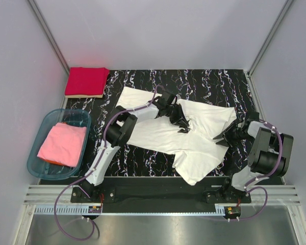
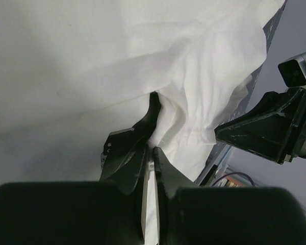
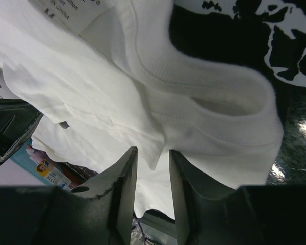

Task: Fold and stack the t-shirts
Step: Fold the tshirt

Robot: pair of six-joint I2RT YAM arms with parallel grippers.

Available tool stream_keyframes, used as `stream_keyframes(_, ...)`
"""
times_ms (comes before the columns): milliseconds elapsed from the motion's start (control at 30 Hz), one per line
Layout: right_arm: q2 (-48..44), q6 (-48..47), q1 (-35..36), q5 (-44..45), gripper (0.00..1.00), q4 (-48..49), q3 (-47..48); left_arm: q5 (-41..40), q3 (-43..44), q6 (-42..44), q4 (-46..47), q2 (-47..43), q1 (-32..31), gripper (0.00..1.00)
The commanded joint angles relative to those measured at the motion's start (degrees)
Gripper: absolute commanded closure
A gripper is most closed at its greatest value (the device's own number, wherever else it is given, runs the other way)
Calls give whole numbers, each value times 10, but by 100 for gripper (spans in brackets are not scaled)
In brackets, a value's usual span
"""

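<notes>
- A white soft-cloth t-shirt (image 1: 158, 135) lies rumpled and spread across the middle of a black white-streaked mat (image 1: 219, 84).
- The left gripper (image 1: 182, 123) is down on the shirt's centre, its jaws drawn narrow on a raised fold of the white cloth.
- The right gripper (image 3: 152, 151) is at the shirt's right side, near the ribbed neckline (image 3: 219, 87). Its jaws stand apart with a hem edge hanging between them.
- A bright red folded cloth t-shirt (image 1: 86, 80) sits at the mat's far left corner.
- A pink cloth t-shirt (image 1: 62, 144) rests inside a translucent teal plastic tub (image 1: 36, 148) beside the mat's left edge.
</notes>
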Motion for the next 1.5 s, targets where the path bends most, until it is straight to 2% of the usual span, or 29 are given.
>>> stream_keyframes(0,-5,11,-2,-18,63,25,-1,-7,21,0,14,-13,-5,92)
stream_keyframes(133,-18,22,-1,-27,62,20,-5,-6,19,-1,14,-17,-5,100)
stream_keyframes(500,-33,41,-1,-41,64,33,-35,-11,23,8,4,-30,-6,100)
stream_keyframes(600,-23,40,-1,-39,69,33,-22,-13,26,10,-1,-31,-7,100)
stream_keyframes(667,-15,38,-2,-41,80,33,-12,-13,26,10,-4,-33,-8,100)
stream_keyframes(700,-11,37,-2,-42,90,33,-10,-14,26,13,-7,-34,-8,100)
stream_keyframes(800,-18,41,-2,-42,100,27,-10,-16,26,19,-18,-40,-9,100)
stream_keyframes(1100,-116,41,-1,-38,100,-48,-14,-26,15,41,-66,-71,-9,100)
stream_keyframes(1467,-179,51,-1,-30,100,-112,-43,-19,12,66,-100,-91,-7,100)
